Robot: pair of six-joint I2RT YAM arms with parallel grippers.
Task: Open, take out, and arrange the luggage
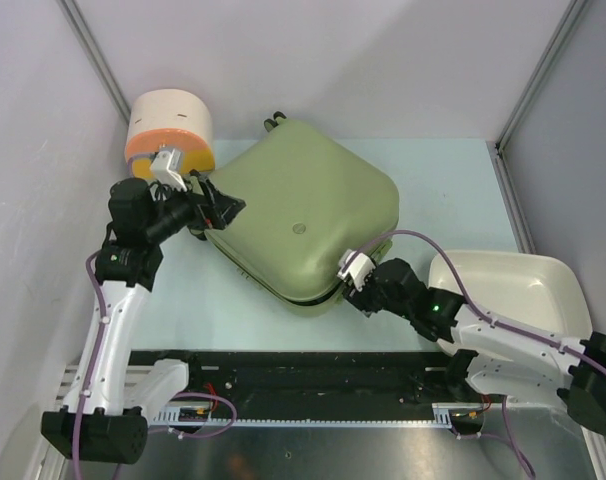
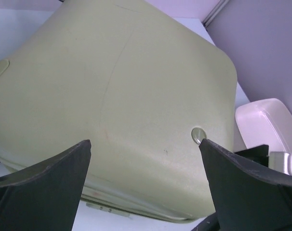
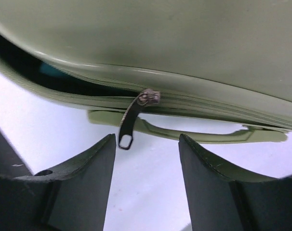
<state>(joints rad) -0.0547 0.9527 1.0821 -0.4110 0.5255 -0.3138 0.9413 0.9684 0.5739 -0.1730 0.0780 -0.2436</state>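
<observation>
1. Table (image 1: 233, 300): pale surface, walled at the rear and both sides.

2. Luggage (image 1: 303, 215): pale olive-green suitcase lying flat at mid-table, turned corner-on to the arms, small wheels (image 1: 275, 121) at its far edge. Lid down. The zip seam gapes dark on 1 side of the slider and is closed on the other.

3. White basin (image 1: 513, 285): near right of the table, beside the luggage.

4. Drum-shaped container (image 1: 170, 125): cream over orange, far left corner, just beside the luggage.

5. Left gripper (image 2: 143, 147): at the luggage's left corner, jaws spread wide, nothing between them, lid surface ahead.

6. Right gripper (image 3: 147, 139): at the luggage's near edge, jaws partly apart, holding nothing.

7. Carry handle (image 3: 194, 134): flat against the near side wall.

8. Zip pull (image 3: 130, 122): dark tab hanging from the slider, its end just beside 1 fingertip (image 3: 110, 144), whether touching cannot be told.
</observation>
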